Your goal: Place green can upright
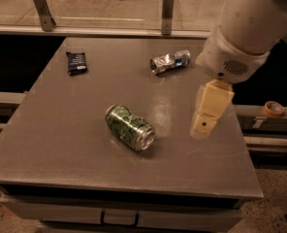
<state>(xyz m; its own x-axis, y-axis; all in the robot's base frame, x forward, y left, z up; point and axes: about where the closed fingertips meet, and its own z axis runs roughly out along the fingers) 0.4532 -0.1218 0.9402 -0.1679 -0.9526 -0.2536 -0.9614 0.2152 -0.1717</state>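
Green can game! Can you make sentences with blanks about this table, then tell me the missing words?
The green can lies on its ____, not upright.
The table holds ____ cans: this one and a crushed can.
In the camera view, the gripper hangs to the ____ of the green can, not touching it.
Missing words: side, two, right.

The arm (252,18) was white, thick and round, and it ended in a wider white collar (221,52) with a small oval grille (235,67) of dots. Under it, at the right, was the gripper (204,125), pale beige with one dark round dot.
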